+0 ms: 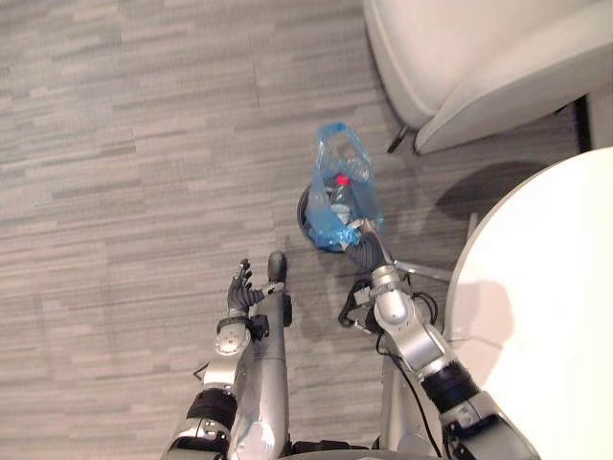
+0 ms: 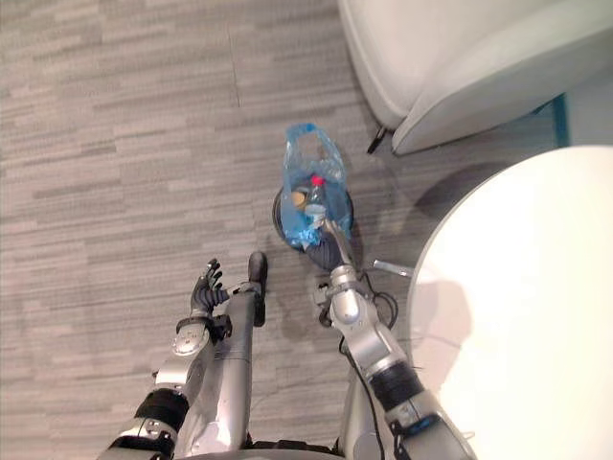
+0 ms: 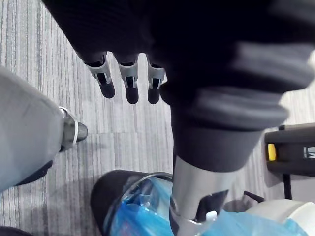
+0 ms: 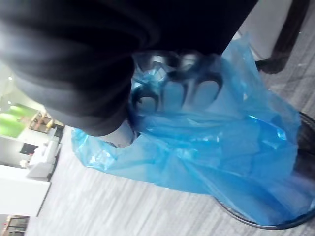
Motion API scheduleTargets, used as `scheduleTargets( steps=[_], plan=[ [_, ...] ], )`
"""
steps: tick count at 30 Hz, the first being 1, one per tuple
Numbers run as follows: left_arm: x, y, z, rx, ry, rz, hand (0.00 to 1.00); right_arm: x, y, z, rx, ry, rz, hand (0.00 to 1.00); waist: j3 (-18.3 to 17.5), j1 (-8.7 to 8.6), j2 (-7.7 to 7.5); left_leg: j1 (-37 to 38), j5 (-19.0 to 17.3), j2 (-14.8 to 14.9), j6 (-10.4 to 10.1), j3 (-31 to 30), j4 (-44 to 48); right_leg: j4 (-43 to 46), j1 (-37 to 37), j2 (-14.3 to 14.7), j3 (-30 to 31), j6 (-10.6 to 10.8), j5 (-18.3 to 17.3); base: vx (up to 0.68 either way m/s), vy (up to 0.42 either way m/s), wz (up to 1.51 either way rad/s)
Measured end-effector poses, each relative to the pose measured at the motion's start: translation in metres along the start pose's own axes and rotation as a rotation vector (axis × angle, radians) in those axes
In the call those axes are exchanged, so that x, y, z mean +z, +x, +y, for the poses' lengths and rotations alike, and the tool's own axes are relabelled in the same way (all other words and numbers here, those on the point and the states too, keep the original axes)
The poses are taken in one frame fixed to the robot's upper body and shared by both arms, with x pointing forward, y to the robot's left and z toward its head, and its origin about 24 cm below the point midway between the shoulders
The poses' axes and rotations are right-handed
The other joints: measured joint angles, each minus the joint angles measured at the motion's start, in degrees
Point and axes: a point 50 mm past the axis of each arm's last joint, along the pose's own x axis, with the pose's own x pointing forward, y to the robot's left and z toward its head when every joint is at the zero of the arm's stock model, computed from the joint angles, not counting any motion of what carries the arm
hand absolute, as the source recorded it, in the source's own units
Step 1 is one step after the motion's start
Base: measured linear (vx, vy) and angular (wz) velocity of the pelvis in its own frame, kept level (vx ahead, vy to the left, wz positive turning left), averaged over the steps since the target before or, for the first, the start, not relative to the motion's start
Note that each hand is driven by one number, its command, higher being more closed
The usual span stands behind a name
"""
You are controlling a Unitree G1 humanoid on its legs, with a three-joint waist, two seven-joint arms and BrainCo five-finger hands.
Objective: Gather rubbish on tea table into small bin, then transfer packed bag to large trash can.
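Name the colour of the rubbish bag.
The bag is translucent blue; the right wrist view shows it best.

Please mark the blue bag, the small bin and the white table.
blue bag [image 1: 347, 199]: left eye view, its middle part.
small bin [image 1: 304, 216]: left eye view, its dark rim.
white table [image 1: 546, 316]: left eye view, its bare top.

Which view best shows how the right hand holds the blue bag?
The right wrist view: the right hand curls its fingers into the blue bag, visible through its film. The eye views show that hand at the bag's lower edge over the small bin. The left wrist view shows the bag in the bin.
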Motion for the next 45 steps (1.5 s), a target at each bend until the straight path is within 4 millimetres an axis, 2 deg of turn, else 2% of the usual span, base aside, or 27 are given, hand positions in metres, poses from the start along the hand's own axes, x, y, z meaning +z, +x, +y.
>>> scheduleTargets(
  steps=[3,5,10,16,21,28,36,39,40,43,45],
  plan=[
    [-0.023,-0.014,0.008,-0.001,0.023,0.071,0.0,0.009,-0.015,0.008,0.036,0.086,-0.037,1.0,-3.6,-0.26,-2.15,6.5,-0.1,0.2,0.2,1.6,-4.9,-6.0,6.1,1.2,0.6,1.8,1.4,0.11,0.08,-0.15],
    [-0.036,-0.021,0.012,-0.001,0.044,0.115,0.0,0.004,-0.022,0.011,0.06,0.108,-0.017,1.0,-5.8,-0.28,-2.91,9.7,0.4,0.1,0.4,2.4,-8.3,-9.5,8.8,1.8,1.0,2.6,2.5,0.12,0.056,-0.13],
    [-0.067,-0.039,0.03,-0.01,0.128,0.232,0.0,-0.018,-0.038,0.017,0.155,0.13,0.078,1.0,-10.6,-0.32,-2.65,19.3,4.1,-0.2,0.9,3.5,-19.0,-21.3,17.5,4.2,1.5,2.9,7.4,0.15,0.051,-0.15],
    [-0.083,-0.057,0.037,-0.043,0.166,0.283,0.0,-0.036,-0.048,0.005,0.178,0.179,0.154,1.0,-15.9,-0.48,0.13,30.1,6.5,-0.3,0.6,5.5,-28.8,-34.5,28.7,7.0,2.3,3.7,12.5,0.14,0.045,-0.14],
    [-0.077,-0.063,0.033,-0.087,0.148,0.246,0.0,-0.038,-0.05,0.004,0.198,0.26,0.166,1.0,-18.8,-0.5,1.42,33.4,7.5,-0.1,0.6,5.5,-32.2,-37.2,31.5,8.1,2.3,3.8,13.4,0.02,0.0,-0.02],
    [-0.065,-0.064,0.029,-0.122,0.135,0.186,0.0,-0.039,-0.051,0.003,0.219,0.373,0.175,1.0,-19.5,-0.5,1.69,35.5,8.4,-0.3,0.9,5.4,-33.9,-38.8,33.3,8.6,3.0,3.9,14.6,-0.04,0.012,-0.03],
    [-0.024,-0.057,0.007,-0.266,0.167,-0.01,0.0,-0.044,-0.051,-0.009,0.279,0.42,0.174,1.0,-21.3,-0.53,3.2,37.1,9.0,-0.2,1.2,5.4,-35.1,-39.3,34.2,9.0,4.4,4.0,15.3,-0.02,0.008,-0.05],
    [-0.005,-0.052,0.0,-0.309,0.184,-0.098,0.0,-0.04,-0.048,-0.015,0.301,0.439,0.143,1.0,-22.1,-0.9,3.66,37.4,9.0,0.0,1.2,5.5,-35.1,-39.1,34.2,9.3,5.0,4.0,15.3,0.01,-0.006,-0.06],
    [0.001,-0.051,-0.001,-0.33,0.192,-0.13,0.0,-0.039,-0.046,-0.017,0.311,0.447,0.132,1.0,-22.2,-1.6,3.71,37.5,9.0,0.2,1.2,5.5,-35.1,-39.0,34.3,9.5,5.2,4.0,15.3,0.0,-0.009,-0.04],
    [0.006,-0.049,-0.004,-0.347,0.202,-0.15,0.0,-0.035,-0.045,-0.017,0.33,0.457,0.112,1.0,-22.2,-2.07,3.72,38.0,9.0,0.3,1.2,5.6,-35.1,-39.0,34.6,9.6,5.4,3.9,15.3,0.0,-0.006,-0.03],
    [0.014,-0.047,-0.013,-0.392,0.22,-0.184,0.0,-0.029,-0.042,-0.017,0.347,0.478,0.082,1.0,-22.3,-2.36,3.67,38.3,9.0,0.4,1.2,5.7,-35.1,-38.9,34.7,9.7,5.7,3.9,15.3,0.0,-0.001,-0.05]
  ],
)
